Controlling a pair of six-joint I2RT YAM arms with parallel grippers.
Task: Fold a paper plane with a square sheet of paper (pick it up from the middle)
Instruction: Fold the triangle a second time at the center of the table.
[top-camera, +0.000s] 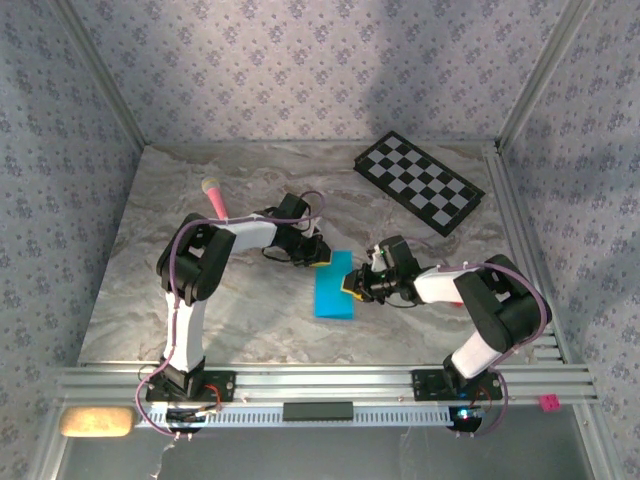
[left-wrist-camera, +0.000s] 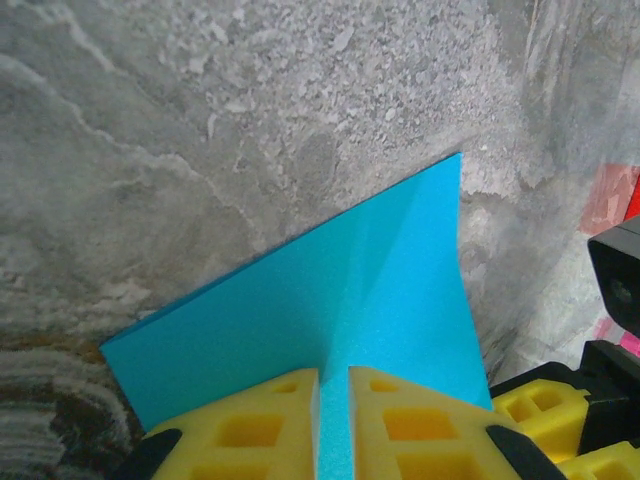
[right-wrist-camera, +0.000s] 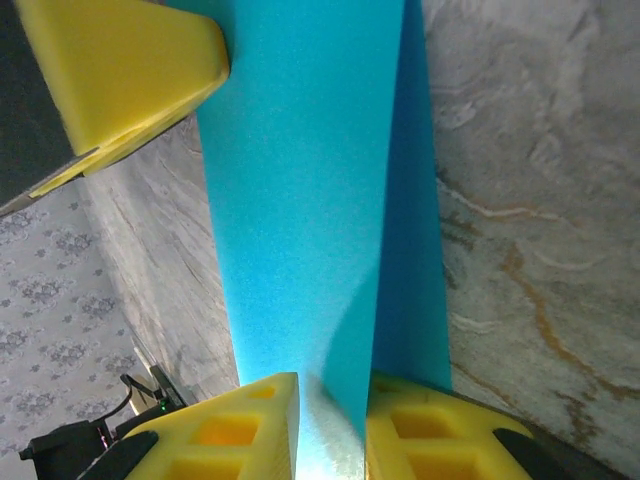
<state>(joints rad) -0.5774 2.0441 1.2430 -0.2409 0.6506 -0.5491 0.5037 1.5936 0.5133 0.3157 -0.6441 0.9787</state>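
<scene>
Three walls (top-camera: 300, 70) papered in a pale blue-grey floral print close in a grey, marble-veined surface (top-camera: 150, 300). Silver metal rails (top-camera: 330, 380) run along its near edge and up its right side. A black-and-white checkered board (top-camera: 420, 183) lies flat toward the far right corner. A pink stick (top-camera: 215, 197) with a pale tip lies toward the far left (both well apart from the paper).

The square sheet of paper (top-camera: 333, 290), bright cyan-blue, sits near the middle of the surface, folded over on itself into a narrower shape. In the left wrist view a crease runs away from the yellow pads across the sheet (left-wrist-camera: 330, 290).

The left fingers (top-camera: 321, 257) are at the paper's far end and nearly closed. Only a thin slit stays between them, and the paper shows beneath it, so they do not pinch the sheet yet. The right fingers (top-camera: 351, 287) are at its right edge, a shade wider apart, with a gap still open between them (not yet a grip, as far as the right wrist view shows).
</scene>
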